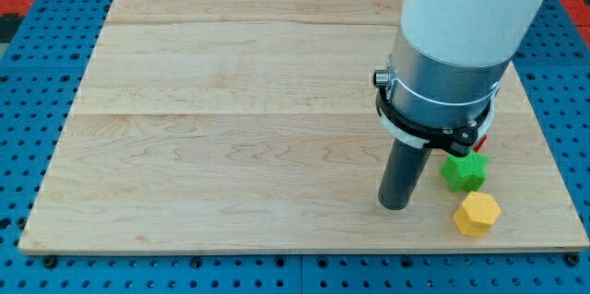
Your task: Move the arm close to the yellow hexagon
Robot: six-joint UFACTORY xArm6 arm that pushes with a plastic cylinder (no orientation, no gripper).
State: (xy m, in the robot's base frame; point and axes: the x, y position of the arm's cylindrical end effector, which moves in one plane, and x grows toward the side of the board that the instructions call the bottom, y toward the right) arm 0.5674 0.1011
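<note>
One yellow hexagon (pixel 477 214) sits at lower right of the wooden board (pixel 230 128), near the bottom edge. One green star-shaped block (pixel 463 171) lies just above it, close but apart. A sliver of one red block (pixel 482 140) peeks out behind the arm, shape unclear. My tip (pixel 396 205), a bare rod with nothing to open or close, rests on the board just left of the yellow hexagon, not touching.

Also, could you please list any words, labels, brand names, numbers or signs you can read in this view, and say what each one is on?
None: no readable text shows anywhere.
The wooden board, the yellow hexagon, the green star-shaped block and the arm's white and grey body all look unmarked.
A red thing behind the arm is mostly hidden.
My tip sits at the hexagon's left.
</note>
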